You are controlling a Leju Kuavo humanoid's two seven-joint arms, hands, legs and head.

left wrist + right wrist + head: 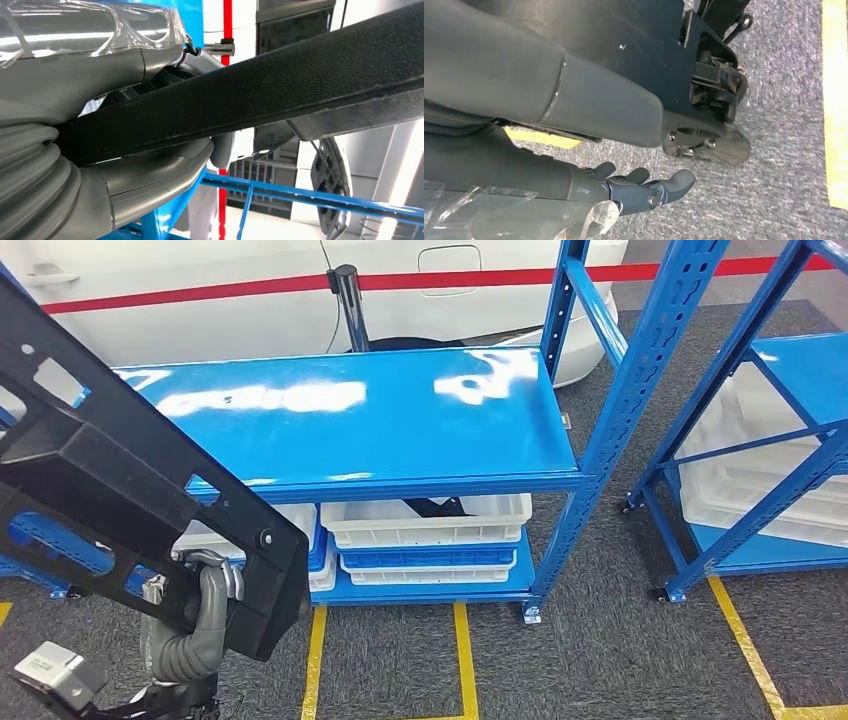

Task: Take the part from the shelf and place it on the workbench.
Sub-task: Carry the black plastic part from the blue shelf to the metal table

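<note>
The part (120, 480) is a big black plastic panel with cut-outs, lifted at the left of the head view in front of the blue shelf (380, 420). My left hand (200, 615) grips its lower edge from below. In the left wrist view the part's textured black rim (280, 90) runs across the picture, clamped between the grey thumb and the rest of my left hand (150, 175). My right hand (639, 190) hangs over the grey carpet, fingers loosely stretched and holding nothing.
The shelf's top board is bare and glossy. White bins (430, 525) are stacked on its lower level. A second blue shelf (790, 440) with white bins stands to the right. Yellow lines (463, 660) mark the carpet, and a white car (250, 280) is behind.
</note>
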